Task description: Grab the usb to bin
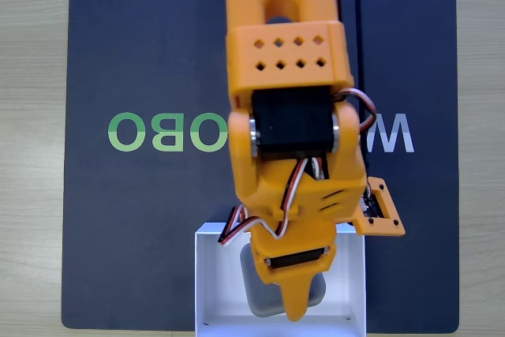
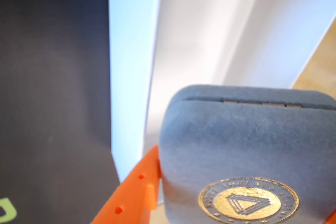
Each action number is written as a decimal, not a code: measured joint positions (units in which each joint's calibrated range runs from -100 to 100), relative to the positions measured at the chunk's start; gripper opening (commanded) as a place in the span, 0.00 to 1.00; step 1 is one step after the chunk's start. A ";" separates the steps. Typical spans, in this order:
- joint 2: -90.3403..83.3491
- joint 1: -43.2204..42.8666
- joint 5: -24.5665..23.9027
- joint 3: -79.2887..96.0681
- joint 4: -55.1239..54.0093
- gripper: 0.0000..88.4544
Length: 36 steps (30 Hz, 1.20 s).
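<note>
Orange arm parked right over the white bin with the grey usb case in its grip.

Fixed view: the orange arm (image 1: 288, 116) reaches down the frame over a dark mat (image 1: 142, 61) with green and white lettering, on a light wood table (image 1: 31, 147). The gripper (image 1: 293, 293) sits above the bin (image 1: 217, 274) at the mat's bottom edge, and the usb (image 1: 264, 299) peeks out grey on both sides of the finger, inside the bin's outline. Wrist view: the usb (image 2: 231, 145) is up close, gold triangle emblem facing the camera, an orange finger (image 2: 136, 190) pressed against its left side. So it's clamped on the case. The bin's white walls (image 2: 131, 66) stand behind it, mat to the left. Can't tell whether the case touches the bin floor.
</note>
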 measured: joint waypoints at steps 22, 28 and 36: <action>0.00 0.00 0.00 0.00 0.00 0.48; -1.20 0.00 -0.16 0.00 3.19 0.18; -17.11 0.71 -5.35 0.00 12.33 0.03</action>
